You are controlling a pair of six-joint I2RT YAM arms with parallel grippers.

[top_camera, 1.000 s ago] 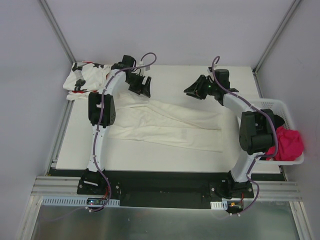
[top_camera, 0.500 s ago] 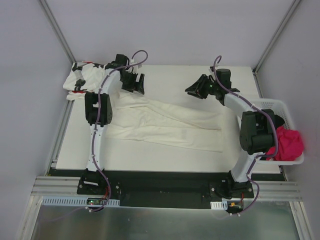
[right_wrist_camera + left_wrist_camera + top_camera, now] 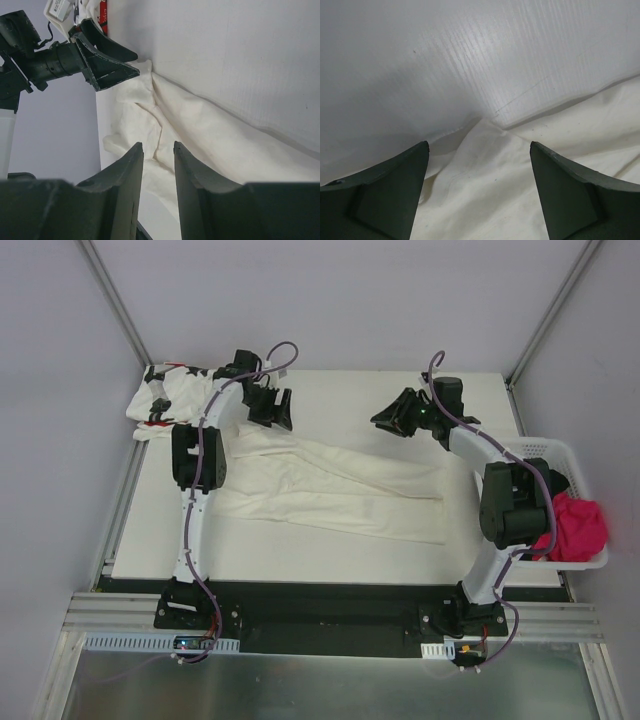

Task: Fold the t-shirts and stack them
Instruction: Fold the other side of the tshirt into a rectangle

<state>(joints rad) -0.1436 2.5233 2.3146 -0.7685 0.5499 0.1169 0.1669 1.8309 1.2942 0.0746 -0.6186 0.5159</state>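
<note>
We see the cream t-shirt (image 3: pixel 330 490) running 10-to-4 on the table (image 3: pixel 335 390). Left gripper (image 3: pixel 278 418), wide, is over its 10 o'clock corner. Right gripper (image 3: pixel 390 421), narrow and empty, sits farther off.

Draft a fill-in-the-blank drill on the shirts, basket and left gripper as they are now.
The jaws of the left gripper stand ___ over a corner of the large plain cream-white t-shirt.
The white t-shirt with black star print lies bunched at the far ___ corner of the table.
The white perforated plastic basket holds a ___ cloth.
Missing: open; left; pink.
</note>
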